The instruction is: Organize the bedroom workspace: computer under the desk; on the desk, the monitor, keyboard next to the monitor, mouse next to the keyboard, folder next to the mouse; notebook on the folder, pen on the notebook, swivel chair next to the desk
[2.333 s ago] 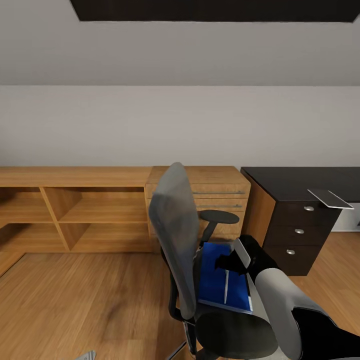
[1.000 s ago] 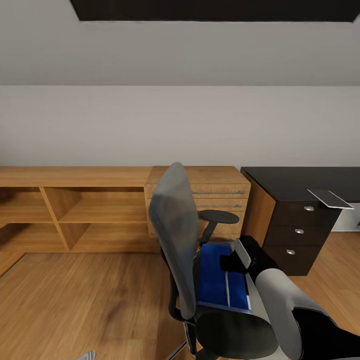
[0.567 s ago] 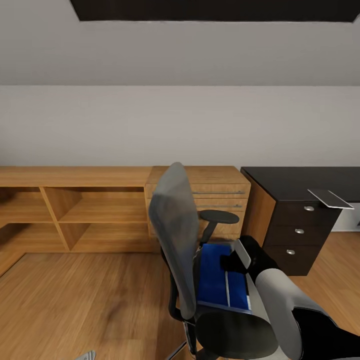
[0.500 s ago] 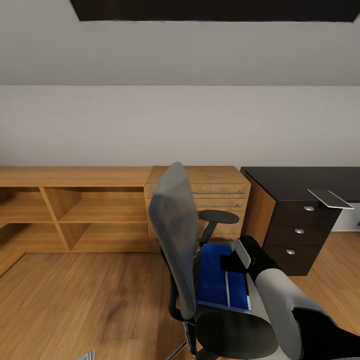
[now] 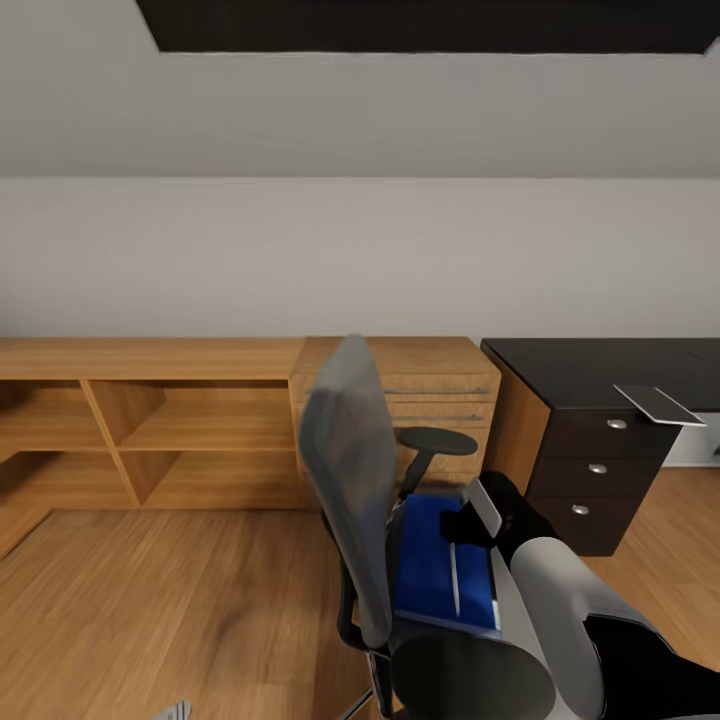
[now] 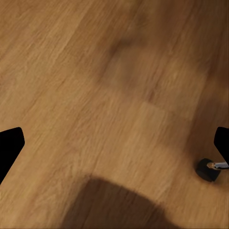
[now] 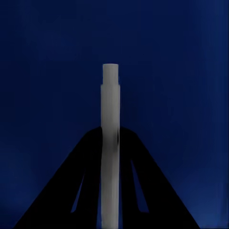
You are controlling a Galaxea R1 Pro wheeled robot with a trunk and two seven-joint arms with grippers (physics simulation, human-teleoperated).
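Camera has tilted slightly; chair scene unchanged. Right gripper (image 5: 463, 523) stays clamped on pale pen (image 7: 110, 143), seemingly, over folder (image 5: 432, 560). Left jaws apart above floor (image 6: 95, 71).

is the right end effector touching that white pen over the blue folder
Touching. In the right wrist view the right end effector has its dark fingers closed against both sides of the white pen, with the blue folder behind.

One grey swivel chair (image 5: 350, 480) stands on the wood floor, with one blue folder (image 5: 432, 560) and one white pen (image 5: 453, 578) on its seat. Beside the chair are one black desk (image 5: 590, 365) with three silver-knobbed drawers and one light-wood cabinet (image 5: 150, 420).
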